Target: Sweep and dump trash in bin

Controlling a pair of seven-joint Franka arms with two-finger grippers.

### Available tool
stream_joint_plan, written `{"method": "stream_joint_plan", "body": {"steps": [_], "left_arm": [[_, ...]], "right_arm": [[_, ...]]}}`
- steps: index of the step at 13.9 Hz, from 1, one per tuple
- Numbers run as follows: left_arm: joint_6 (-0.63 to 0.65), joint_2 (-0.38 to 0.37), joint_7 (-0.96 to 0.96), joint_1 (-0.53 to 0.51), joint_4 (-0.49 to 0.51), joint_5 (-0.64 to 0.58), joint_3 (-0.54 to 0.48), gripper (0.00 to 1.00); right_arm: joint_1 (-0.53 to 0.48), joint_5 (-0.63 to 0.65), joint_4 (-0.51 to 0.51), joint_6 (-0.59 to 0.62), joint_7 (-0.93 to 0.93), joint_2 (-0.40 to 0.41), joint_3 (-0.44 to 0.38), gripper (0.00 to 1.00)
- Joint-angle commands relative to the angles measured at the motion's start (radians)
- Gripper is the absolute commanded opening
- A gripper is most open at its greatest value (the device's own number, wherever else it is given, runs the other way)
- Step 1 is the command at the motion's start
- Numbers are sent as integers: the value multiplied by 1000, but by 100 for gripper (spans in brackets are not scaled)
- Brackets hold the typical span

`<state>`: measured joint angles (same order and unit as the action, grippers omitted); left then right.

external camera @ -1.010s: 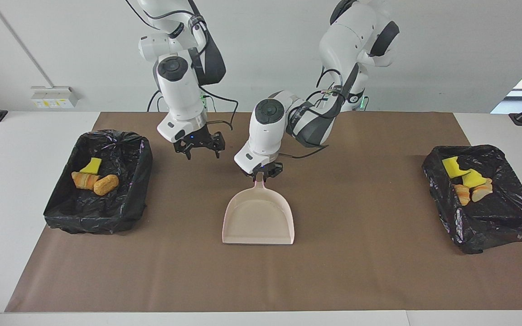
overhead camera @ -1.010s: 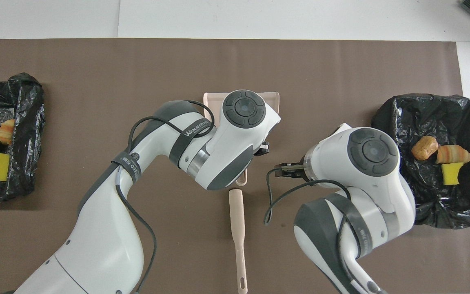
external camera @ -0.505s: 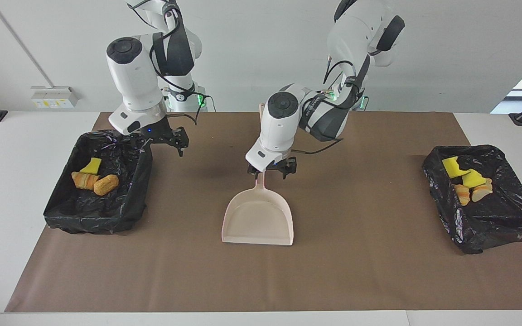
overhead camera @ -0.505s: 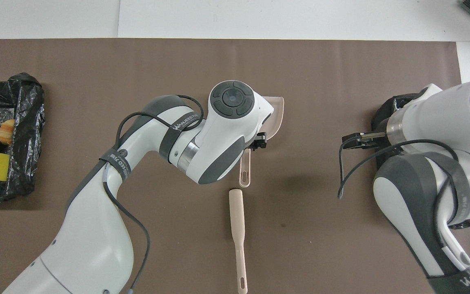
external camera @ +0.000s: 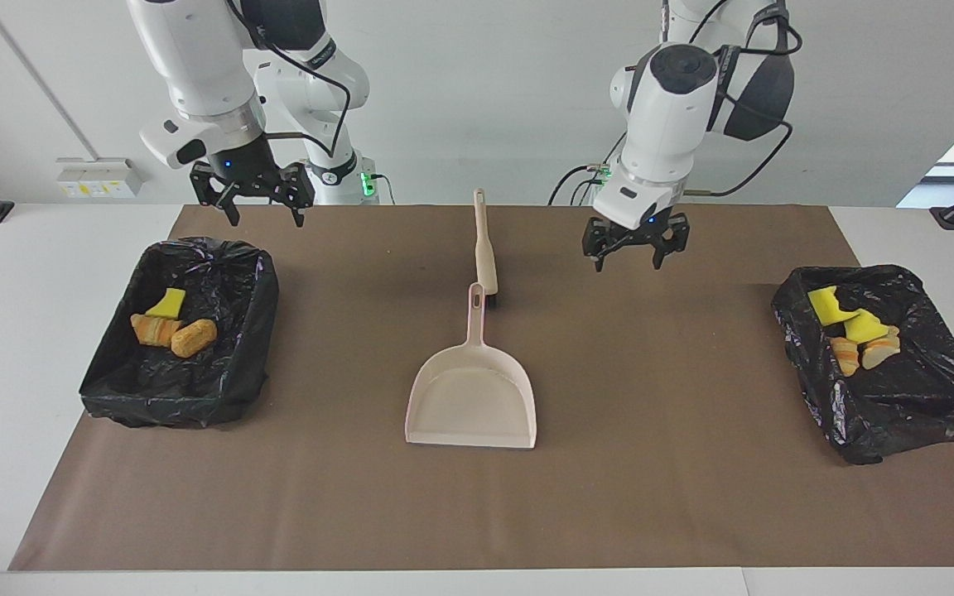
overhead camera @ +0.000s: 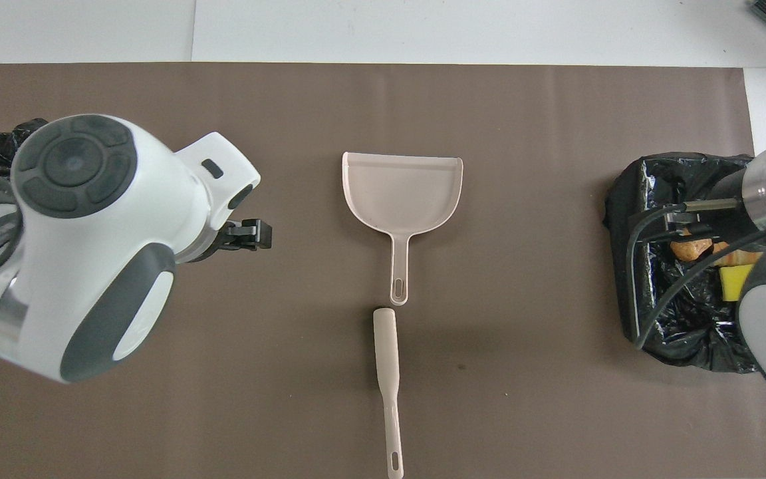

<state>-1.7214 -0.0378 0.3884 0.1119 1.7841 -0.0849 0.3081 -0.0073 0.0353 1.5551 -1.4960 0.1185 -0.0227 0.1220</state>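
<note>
Pinkish dustpan (external camera: 471, 400) mid-mat; brush (external camera: 484, 244) at its handle; bins (external camera: 183, 331) flanking.

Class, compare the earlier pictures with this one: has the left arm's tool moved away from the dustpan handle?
Yes. The left tool has let go, risen and swung toward the left arm's end of the table, clear of the dustpan, which lies flat.

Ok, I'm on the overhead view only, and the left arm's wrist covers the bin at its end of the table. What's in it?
Observer: The bin at the left arm's end holds yellow sponge pieces and tan-orange bread pieces.
Operator: And the right gripper?
Observer: The right gripper is raised, open and empty, near the bin at the right arm's end.
Operator: Is the left one touching anything?
Observer: No, the left gripper hangs open and empty, clear above the brown mat.
</note>
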Motion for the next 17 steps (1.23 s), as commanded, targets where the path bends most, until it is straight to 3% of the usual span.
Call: {"method": "stream_joint_plan", "body": {"steps": [1,3,7,9,17], "left_arm": [[63,-117,-42,-47,57,27,-6,100],[133,-120,-88,-83,-20,101,-21,100],[267,-108,-177,-86,-185,117,-55,100],[314,-79,-178,-86,-256,114,-69,100],[353,-50,-356,-107,-304,103,-98,100]], "right_arm": [[-11,3,-75,83,-11,4,-34,100],[-10,0,-76,88,-16,-17,-48,100],[-10,-27,-55,77,-60,-39,-96,100],[7,-77,-55,80,-120,-40,-174,100],[13,-75,-33,79,-129,-51,-176,100]]}}
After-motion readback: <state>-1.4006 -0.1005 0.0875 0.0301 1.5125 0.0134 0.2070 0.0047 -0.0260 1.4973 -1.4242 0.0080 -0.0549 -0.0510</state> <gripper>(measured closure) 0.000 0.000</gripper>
